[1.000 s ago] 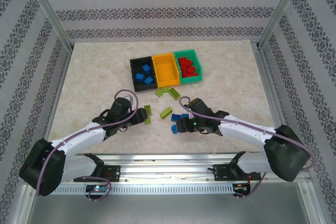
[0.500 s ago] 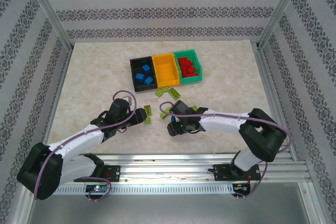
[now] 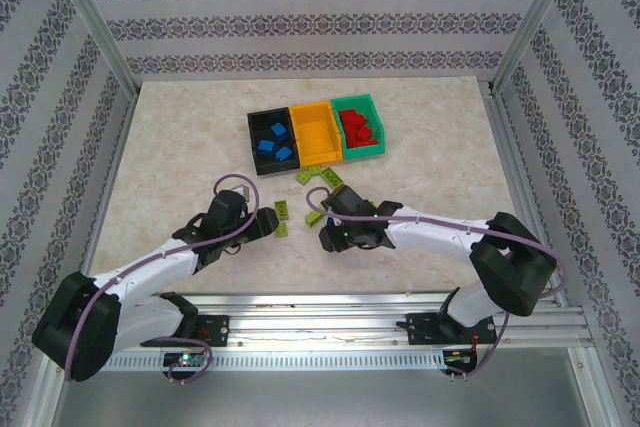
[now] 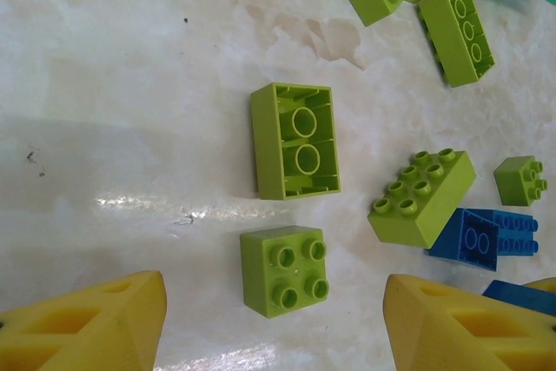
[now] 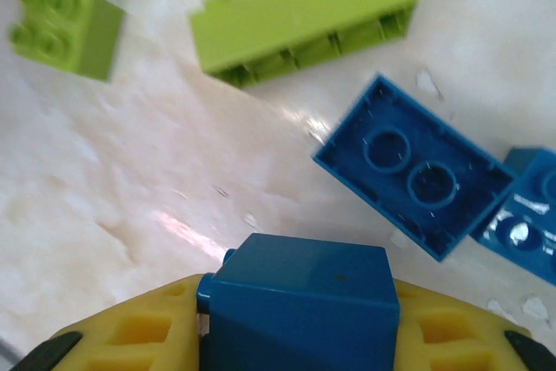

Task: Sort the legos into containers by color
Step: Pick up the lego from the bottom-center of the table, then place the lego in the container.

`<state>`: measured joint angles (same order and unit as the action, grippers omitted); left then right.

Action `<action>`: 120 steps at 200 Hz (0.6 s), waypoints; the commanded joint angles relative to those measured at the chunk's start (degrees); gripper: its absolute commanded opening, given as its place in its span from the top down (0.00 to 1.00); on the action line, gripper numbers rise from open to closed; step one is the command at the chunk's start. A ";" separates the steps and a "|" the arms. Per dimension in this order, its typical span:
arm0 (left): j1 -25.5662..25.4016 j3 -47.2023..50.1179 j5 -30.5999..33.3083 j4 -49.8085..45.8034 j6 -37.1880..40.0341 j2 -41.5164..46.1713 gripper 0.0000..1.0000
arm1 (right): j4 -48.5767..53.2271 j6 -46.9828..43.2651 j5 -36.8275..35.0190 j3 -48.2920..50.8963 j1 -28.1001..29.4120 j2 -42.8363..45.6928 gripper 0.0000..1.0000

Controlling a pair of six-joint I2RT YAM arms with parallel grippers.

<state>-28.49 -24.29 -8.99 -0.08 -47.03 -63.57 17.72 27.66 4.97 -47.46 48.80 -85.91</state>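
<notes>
My right gripper [image 5: 300, 323] is shut on a blue lego [image 5: 300, 301], its yellow pads [image 5: 130, 336] pressed against both sides just above the table. An overturned blue lego [image 5: 413, 167] and a long lime one [image 5: 304, 19] lie just beyond it. My left gripper [image 4: 276, 323] hangs open around a small lime lego [image 4: 282, 269] lying studs up between the fingers [image 4: 82, 323], untouched. From above, the left gripper [image 3: 262, 225] and right gripper [image 3: 328, 240] flank the loose pile [image 3: 314, 217]. The containers stand behind: black [image 3: 252, 127] with blue legos, orange-yellow [image 3: 315, 137], teal [image 3: 368, 152] with red ones.
More lime legos lie ahead of the left gripper: an upturned one [image 4: 295, 139], a studded block [image 4: 423, 197] and three near the bins [image 4: 456, 32]. Metal frame posts [image 3: 90, 27] and patterned walls enclose the marble table [image 3: 180, 137].
The right arm moved a little left and its jaws closed onto a blue lego. The left arm barely shifted and stayed open.
</notes>
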 commanded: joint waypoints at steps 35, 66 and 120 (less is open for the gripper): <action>-0.60 2.97 0.29 1.05 -2.46 3.64 0.33 | -4.89 -0.59 7.73 -11.29 -6.26 -3.64 0.69; -0.60 3.88 0.05 -1.15 -2.97 5.76 0.33 | -5.39 -1.56 8.60 -21.27 -8.66 -10.68 0.69; -0.62 4.75 -1.29 -3.66 -4.21 7.48 0.33 | -4.35 -1.69 11.50 -41.73 -11.13 -26.89 0.66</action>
<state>-28.51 -20.25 -9.13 -0.97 -49.87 -56.84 13.32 26.70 13.98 -81.43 38.68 -107.09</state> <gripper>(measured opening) 0.670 0.356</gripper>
